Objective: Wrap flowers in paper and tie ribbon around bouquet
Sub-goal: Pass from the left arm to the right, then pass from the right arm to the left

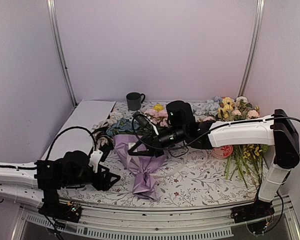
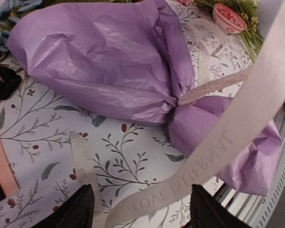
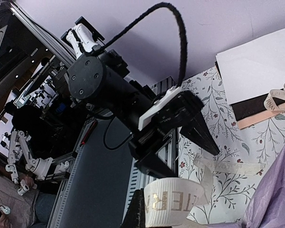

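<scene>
The bouquet is a cone of lilac paper (image 1: 140, 167) (image 2: 104, 61) lying on the floral cloth, pinched at its neck. The cream ribbon (image 2: 228, 137) is wound round that neck and runs slack toward the camera in the left wrist view. My left gripper (image 1: 110, 177) (image 2: 142, 211) is open at the near left of the cone; the ribbon passes loosely beyond its fingertips. My right gripper (image 1: 136, 150) (image 3: 147, 216) hangs over the cone's wide end, shut on a ribbon (image 3: 173, 202) loop. Pink and yellow flowers (image 1: 158, 114) show behind the right arm; the cone's mouth is hidden.
At the back stand a dark mug (image 1: 134, 100) and a white sheet (image 1: 87, 117). Coiled tan-and-dark ribbon (image 1: 102, 140) lies left of the cone. Loose long-stemmed flowers (image 1: 245, 157) and a pink bowl (image 1: 221, 151) sit on the right. The table's front rail (image 1: 155, 222) is close.
</scene>
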Motion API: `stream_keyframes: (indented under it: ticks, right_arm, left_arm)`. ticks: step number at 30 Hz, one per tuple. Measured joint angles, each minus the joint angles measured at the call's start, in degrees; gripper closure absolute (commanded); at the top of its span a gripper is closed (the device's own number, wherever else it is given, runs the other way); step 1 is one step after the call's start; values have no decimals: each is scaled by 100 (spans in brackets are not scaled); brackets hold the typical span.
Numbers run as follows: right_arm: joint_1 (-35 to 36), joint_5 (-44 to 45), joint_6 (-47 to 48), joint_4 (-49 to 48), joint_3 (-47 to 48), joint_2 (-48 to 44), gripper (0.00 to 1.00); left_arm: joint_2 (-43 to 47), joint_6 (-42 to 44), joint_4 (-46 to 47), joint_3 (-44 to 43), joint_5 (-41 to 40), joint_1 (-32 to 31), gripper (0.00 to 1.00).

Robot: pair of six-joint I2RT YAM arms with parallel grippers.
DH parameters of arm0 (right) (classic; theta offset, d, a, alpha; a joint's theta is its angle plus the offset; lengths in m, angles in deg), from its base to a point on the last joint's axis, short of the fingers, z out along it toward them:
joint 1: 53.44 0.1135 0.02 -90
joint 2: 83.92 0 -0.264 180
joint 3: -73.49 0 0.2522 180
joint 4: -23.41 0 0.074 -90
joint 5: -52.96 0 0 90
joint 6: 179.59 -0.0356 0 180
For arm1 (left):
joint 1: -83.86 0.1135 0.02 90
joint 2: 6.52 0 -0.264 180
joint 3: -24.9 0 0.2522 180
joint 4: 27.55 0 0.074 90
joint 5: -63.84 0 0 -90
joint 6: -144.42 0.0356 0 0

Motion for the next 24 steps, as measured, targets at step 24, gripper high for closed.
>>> stream_keyframes:
  ticks: [24]
  right_arm:
    - [-127, -39, -424, -402, -306, -2, 100]
  left_arm:
    - [-2420, 2446, 5652, 691, 844, 256, 12]
